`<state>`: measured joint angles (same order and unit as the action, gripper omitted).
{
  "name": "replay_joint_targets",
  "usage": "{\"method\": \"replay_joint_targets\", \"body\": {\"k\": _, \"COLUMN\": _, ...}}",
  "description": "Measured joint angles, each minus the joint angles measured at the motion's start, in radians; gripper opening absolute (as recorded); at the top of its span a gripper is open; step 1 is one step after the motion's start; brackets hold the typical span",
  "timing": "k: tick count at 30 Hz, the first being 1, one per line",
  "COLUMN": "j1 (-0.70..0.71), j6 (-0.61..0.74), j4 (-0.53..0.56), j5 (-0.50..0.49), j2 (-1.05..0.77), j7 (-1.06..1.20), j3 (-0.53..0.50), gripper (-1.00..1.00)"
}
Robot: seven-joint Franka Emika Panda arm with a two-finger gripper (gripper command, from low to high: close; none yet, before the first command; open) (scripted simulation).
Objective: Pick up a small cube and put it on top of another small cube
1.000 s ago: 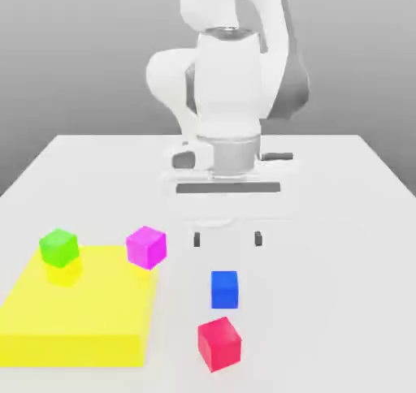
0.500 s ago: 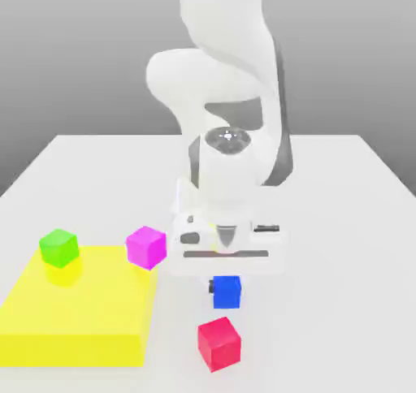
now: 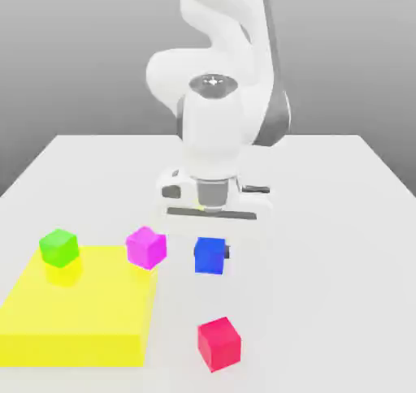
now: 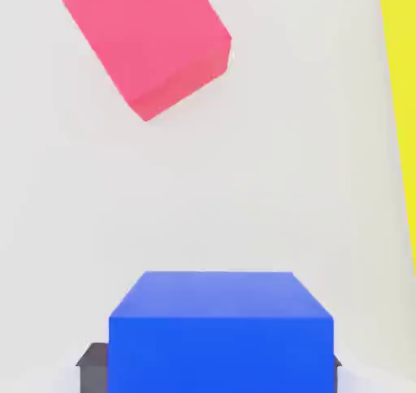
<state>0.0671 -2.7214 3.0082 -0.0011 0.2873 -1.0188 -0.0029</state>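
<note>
green cube (image 3: 59, 248) on the yellow block (image 3: 77, 306), near its far left edge | magenta cube (image 3: 146, 248) at its right side | then your hand (image 3: 210, 253), grasping the blue cube (image 3: 210, 256), you've got it up off the tabletop (image 3: 325, 286) | red cube (image 3: 219, 344) sits closer to the camera, on the tabletop, exterior view btw

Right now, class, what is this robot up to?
The robot arm has the blue cube clamped between its two fingertips, held up off the table. The red cube sits on the table, while the green cube and the magenta cube are at the yellow block. The blue cube is not yet on top of another cube, and which one it will go onto cannot be told.
</note>
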Motion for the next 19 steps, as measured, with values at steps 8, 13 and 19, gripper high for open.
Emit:
{"method": "replay_joint_targets", "body": {"k": 8, "j1": 0.233, "j6": 0.306, "j4": -0.017, "j5": -0.02, "j2": 0.289, "j7": -0.242, "j3": -0.027, "gripper": -1.0}}
{"method": "replay_joint_targets", "body": {"k": 13, "j1": 0.281, "j6": 0.212, "j4": 0.007, "j5": -0.021, "j2": 0.219, "j7": -0.285, "j3": -0.029, "gripper": -1.0}}
{"method": "replay_joint_targets", "body": {"k": 19, "j1": 0.284, "j6": 0.092, "j4": 0.028, "j5": -0.022, "j2": 0.12, "j7": -0.287, "j3": -0.028, "gripper": 1.0}}
